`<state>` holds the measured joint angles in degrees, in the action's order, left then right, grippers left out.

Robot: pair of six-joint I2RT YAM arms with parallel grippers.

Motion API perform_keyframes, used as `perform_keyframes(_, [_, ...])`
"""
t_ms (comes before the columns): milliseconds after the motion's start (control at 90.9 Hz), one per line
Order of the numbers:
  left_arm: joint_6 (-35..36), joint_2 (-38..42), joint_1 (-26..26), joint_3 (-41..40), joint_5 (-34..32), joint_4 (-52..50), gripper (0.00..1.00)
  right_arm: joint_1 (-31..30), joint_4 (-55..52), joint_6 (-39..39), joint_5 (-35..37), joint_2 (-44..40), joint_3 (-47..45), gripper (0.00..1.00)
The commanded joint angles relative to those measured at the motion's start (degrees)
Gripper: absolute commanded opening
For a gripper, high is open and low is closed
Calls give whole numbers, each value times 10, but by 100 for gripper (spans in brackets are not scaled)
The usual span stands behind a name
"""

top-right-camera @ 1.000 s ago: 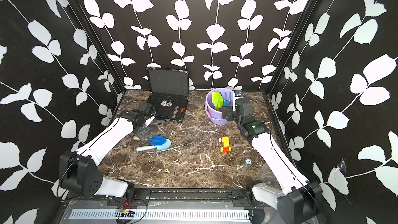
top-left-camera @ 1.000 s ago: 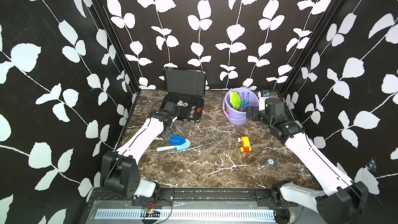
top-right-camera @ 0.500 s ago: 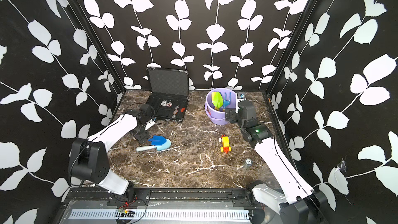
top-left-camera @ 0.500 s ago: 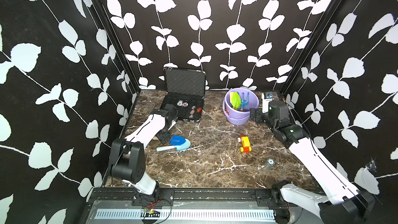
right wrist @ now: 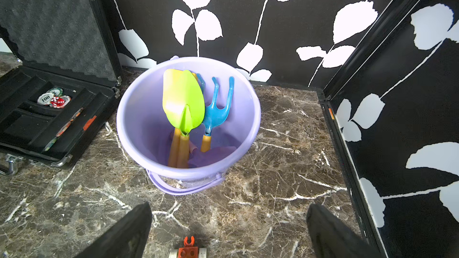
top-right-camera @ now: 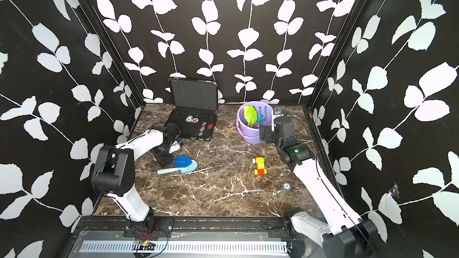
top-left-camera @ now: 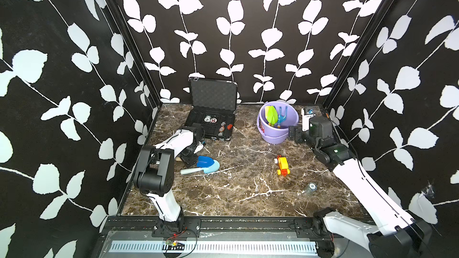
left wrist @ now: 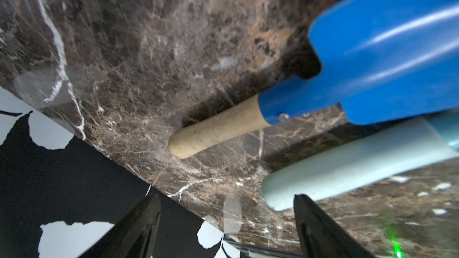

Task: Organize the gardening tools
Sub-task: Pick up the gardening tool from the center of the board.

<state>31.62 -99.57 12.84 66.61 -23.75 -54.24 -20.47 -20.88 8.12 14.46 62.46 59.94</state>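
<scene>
Two gardening tools lie at the table's left: a blue shovel point(top-left-camera: 205, 162) with a tan handle point(left wrist: 216, 130), and against it a light-blue shovel point(top-left-camera: 210, 168) with a pale handle point(left wrist: 347, 165). My left gripper point(top-left-camera: 188, 160) hangs low over the tan handle's end, open point(left wrist: 226, 197), holding nothing. A purple bucket point(top-left-camera: 275, 136) at the back holds a green shovel point(right wrist: 185, 105), a yellow shovel point(right wrist: 171, 78) behind it and a blue fork point(right wrist: 217, 110). Just right of the bucket is my right gripper point(top-left-camera: 294, 134), open point(right wrist: 228, 207) and empty.
An open black case point(top-left-camera: 211, 100) with round chips stands at the back left. A yellow-and-red toy vehicle point(top-left-camera: 282, 165) sits right of centre, and a small clear round thing point(top-left-camera: 310, 187) near the right arm. The table's left edge point(left wrist: 129, 167) runs close behind the tan handle.
My left arm has folded back, bringing its gripper lower beside the blue shovel, and its jaws have narrowed a little. My right gripper has drawn back slightly from the bucket.
</scene>
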Motion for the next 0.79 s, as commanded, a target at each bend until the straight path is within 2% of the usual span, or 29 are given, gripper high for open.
perform_keyframes(0, [31, 1, -4, 3, 42, 18, 86, 2, 16, -4, 5, -9, -5, 99])
perform_keyframes(286, [74, -7, -4, -5, 77, 65, 84, 2, 18, -2, 9, -13, -7, 99])
perform_keyframes(385, [85, -19, -5, 2, 82, 63, 82, 2, 18, -1, 10, -14, -8, 99])
perform_keyframes(440, [94, -26, -4, 3, 82, 65, 74, 2, 20, -2, 11, -14, -8, 99])
perform_keyframes(550, [103, -47, -4, 15, 79, 62, 68, 2, 17, -3, 18, -14, -7, 99])
perform_keyframes(781, [103, -91, -4, 34, 99, 50, 66, 2, 23, -3, 29, -28, -15, 99])
